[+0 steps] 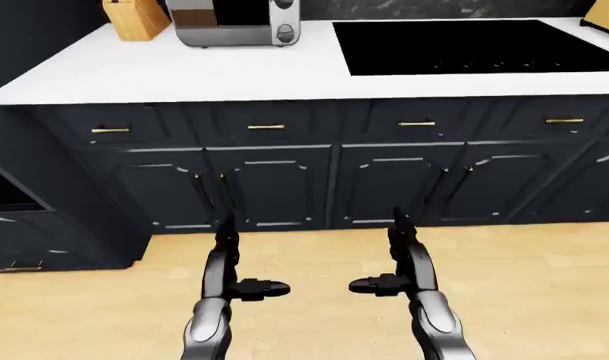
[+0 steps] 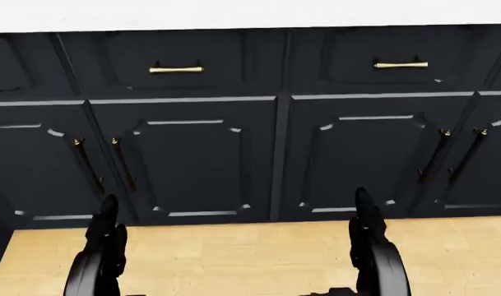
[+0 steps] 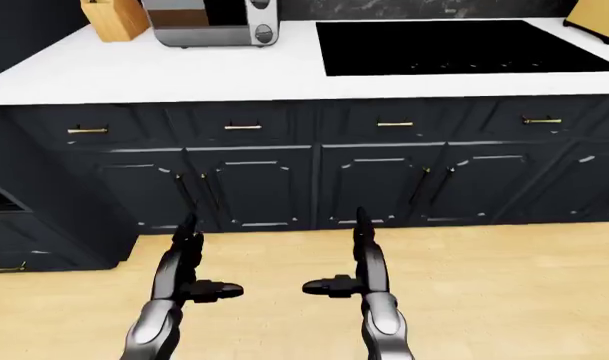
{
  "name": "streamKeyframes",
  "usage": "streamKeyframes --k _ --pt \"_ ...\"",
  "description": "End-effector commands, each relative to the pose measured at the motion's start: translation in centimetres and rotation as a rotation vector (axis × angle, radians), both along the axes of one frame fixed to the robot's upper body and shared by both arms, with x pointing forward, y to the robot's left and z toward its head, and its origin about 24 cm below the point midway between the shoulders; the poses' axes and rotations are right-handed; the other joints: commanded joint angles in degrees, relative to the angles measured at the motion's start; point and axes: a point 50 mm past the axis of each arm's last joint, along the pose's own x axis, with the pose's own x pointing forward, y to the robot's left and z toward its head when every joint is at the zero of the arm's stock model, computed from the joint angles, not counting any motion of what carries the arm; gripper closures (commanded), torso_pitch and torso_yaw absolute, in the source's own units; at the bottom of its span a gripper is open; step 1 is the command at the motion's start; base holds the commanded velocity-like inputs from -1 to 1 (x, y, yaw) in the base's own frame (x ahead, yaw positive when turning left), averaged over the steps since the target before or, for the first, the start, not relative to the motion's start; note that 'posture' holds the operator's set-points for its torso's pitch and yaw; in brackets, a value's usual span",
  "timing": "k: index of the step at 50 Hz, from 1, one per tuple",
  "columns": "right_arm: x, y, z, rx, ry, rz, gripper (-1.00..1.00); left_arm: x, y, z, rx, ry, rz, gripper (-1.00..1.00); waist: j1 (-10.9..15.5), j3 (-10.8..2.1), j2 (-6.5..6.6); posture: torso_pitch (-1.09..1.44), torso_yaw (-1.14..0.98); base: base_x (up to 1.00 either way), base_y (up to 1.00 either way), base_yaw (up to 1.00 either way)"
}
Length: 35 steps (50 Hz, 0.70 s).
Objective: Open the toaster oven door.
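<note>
Hands: left hand [image 1: 227, 279] and right hand [image 1: 404, 274] nearest, fingers spread, released — gripping nothing.
Counter [image 1: 234, 75]: white, far, over dark cabinets [image 1: 274, 184].
Cooktop [image 1: 464, 45]: black, far right.
Toaster oven [image 1: 239, 21]: far left — door closed.
Knife block [image 1: 134, 16]: just left of it.

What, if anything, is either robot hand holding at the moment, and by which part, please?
Nothing is held. The left robot hand and right robot hand hang open above the floor, well short of the toaster oven on the counter.
</note>
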Motion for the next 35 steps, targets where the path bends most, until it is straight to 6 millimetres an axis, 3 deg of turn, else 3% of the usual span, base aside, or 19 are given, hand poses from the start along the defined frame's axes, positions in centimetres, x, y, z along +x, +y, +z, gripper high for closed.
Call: streamKeyframes --k 1,3,4,5,7,8,12,17,27,32,34,35 --pt "0.9 0.1 3.4 -0.010 -0.175 0.016 -1.00 1.0 0.5 3.8 -0.002 -0.191 0.025 -1.00 -0.1 -0.05 -0.45 0.00 0.00 0.00 0.00 0.00" --pt "1.0 0.2 3.2 -0.014 -0.172 0.018 -1.00 0.9 0.4 3.9 0.008 -0.195 0.024 -1.00 0.5 -3.58 -0.07 0.00 0.00 0.00 0.00 0.00" --pt "1.1 0.2 3.2 -0.015 -0.172 0.018 -1.00 0.9 0.5 3.9 0.007 -0.196 0.023 -1.00 0.5 -2.95 -0.03 0.00 0.00 0.00 0.00 0.00" --pt "1.1 0.1 3.2 -0.014 -0.172 0.015 -1.00 0.9 0.5 4.0 0.009 -0.196 0.022 -1.00 0.3 -0.91 -0.35 0.00 0.00 0.00 0.00 0.00" --pt "1.0 0.1 3.2 -0.016 -0.172 0.013 -1.00 0.8 0.5 4.1 0.013 -0.199 0.021 -1.00 0.4 -4.00 -0.39 0.00 0.00 0.00 0.00 0.00" --pt "1.0 0.1 3.3 -0.017 -0.172 0.012 -1.00 0.8 0.5 4.2 0.011 -0.201 0.023 -1.00 0.4 -4.29 -0.38 0.00 0.00 0.00 0.00 0.00" --pt "1.1 0.1 3.5 -0.018 -0.174 0.010 -1.00 0.7 0.3 5.1 0.003 -0.215 0.018 -1.00 0.5 -4.46 -0.22 0.00 0.00 0.00 0.00 0.00" --pt "1.4 -0.2 5.4 -0.032 -0.208 0.001 -1.00 0.6 0.3 7.9 0.018 -0.252 0.021 -1.00 0.5 -4.78 -0.17 0.00 0.00 0.00 0.00 0.00" --pt "0.6 -0.6 13.9 -0.047 -0.340 -0.009 -1.00 -0.4 1.7 15.5 0.049 -0.368 0.052 -1.00 0.5 -5.27 -0.11 0.00 0.00 0.00 0.00 0.00" --pt "0.2 -0.9 17.1 -0.025 -0.388 -0.027 -1.00 -1.1 1.7 18.8 0.053 -0.421 0.054 -1.00 0.5 -5.05 -0.10 0.00 0.00 0.00 0.00 0.00" --pt "0.1 -1.0 17.3 -0.013 -0.394 -0.023 -1.00 -1.3 1.8 19.5 0.056 -0.436 0.057 -1.00 0.5 -4.92 -0.09 0.00 0.00 0.00 0.00 0.00" --pt "0.1 -1.0 17.2 -0.004 -0.396 -0.020 -1.00 -1.3 1.9 19.7 0.060 -0.443 0.059 -1.00 0.5 -5.91 0.23 0.00 0.00 0.15 0.00 0.00"
